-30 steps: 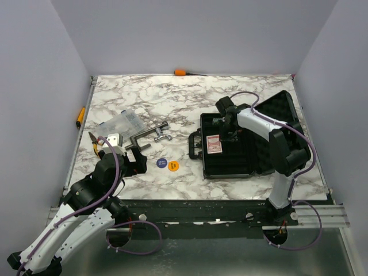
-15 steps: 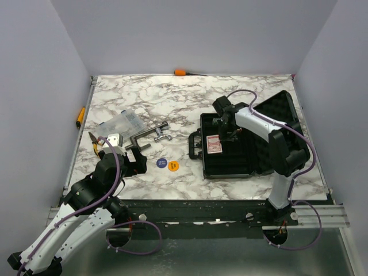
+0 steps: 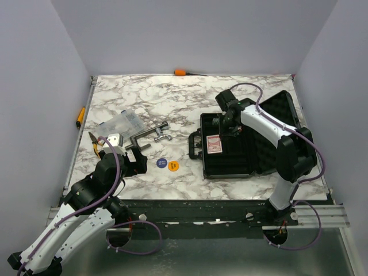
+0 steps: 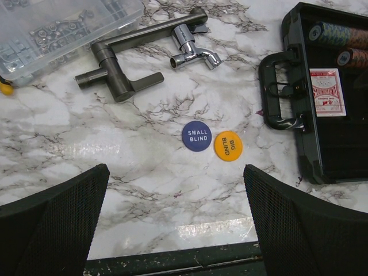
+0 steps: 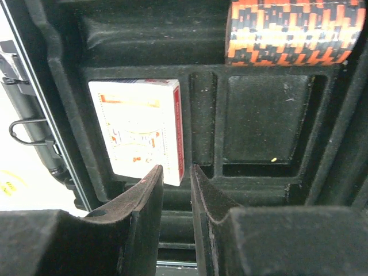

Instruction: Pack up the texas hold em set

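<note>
Right gripper [image 5: 176, 190], fingers nearly closed and empty, hovers over the case [image 3: 230, 161] at centre right; left gripper [image 4: 172, 230] is wide open, empty.

The table [image 4: 144, 167] in the left wrist view is glossy white marble-look laminate with grey veins and a bright sheen low in the frame. At upper left sits a clear, slightly cloudy plastic box [image 4: 52, 23]; beside it a faucet [image 4: 123, 63] of dull brushed grey metal and a small shiny chrome tap. The blue disc [image 4: 196, 136] and orange disc [image 4: 228, 145] at centre look smooth and matt. At right, the case [image 4: 333, 149] is matt black plastic with a smooth handle [image 4: 276, 86]. In the right wrist view its lining [image 5: 259, 121] is black, fine-grained foam, the card deck [image 5: 138, 129] glossy printed card, the chip stack [image 5: 293, 31] smooth striped plastic, the fingers [image 5: 144, 190] felt-like black
</note>
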`<control>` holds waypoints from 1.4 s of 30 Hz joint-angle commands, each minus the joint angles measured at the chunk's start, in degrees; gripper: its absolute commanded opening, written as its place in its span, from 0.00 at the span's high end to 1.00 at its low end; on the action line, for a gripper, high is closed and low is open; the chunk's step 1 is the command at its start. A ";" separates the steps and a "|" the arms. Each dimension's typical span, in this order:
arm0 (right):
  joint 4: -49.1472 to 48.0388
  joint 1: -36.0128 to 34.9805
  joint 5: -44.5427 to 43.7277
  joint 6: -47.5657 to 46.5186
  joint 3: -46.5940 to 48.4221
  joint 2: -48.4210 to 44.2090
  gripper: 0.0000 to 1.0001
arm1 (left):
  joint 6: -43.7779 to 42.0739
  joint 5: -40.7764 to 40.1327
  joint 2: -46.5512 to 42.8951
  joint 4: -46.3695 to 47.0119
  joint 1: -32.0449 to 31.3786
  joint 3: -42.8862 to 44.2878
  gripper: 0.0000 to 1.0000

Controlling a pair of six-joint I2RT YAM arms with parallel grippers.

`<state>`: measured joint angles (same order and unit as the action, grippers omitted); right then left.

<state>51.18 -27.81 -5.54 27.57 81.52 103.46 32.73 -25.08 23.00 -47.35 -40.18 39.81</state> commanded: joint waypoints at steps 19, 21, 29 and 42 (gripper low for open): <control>-4.78 -0.44 4.04 3.11 -4.79 2.72 0.72 | -0.47 0.55 -0.61 0.68 0.93 -0.62 0.01; -5.03 -0.48 4.28 3.28 -5.28 3.04 0.71 | -0.48 0.64 -0.50 0.73 0.93 -0.60 0.01; -7.17 -0.49 5.19 3.67 -7.24 3.50 0.74 | -0.63 0.81 -0.49 0.77 1.11 -0.57 0.01; -12.51 -0.46 10.29 5.79 -13.87 3.24 0.88 | -0.72 1.26 -0.06 0.85 1.16 -0.61 0.01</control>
<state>41.63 -27.33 0.89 31.66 72.01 104.62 32.73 -24.91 22.98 -47.22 -39.42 39.62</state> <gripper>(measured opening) 0.144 0.987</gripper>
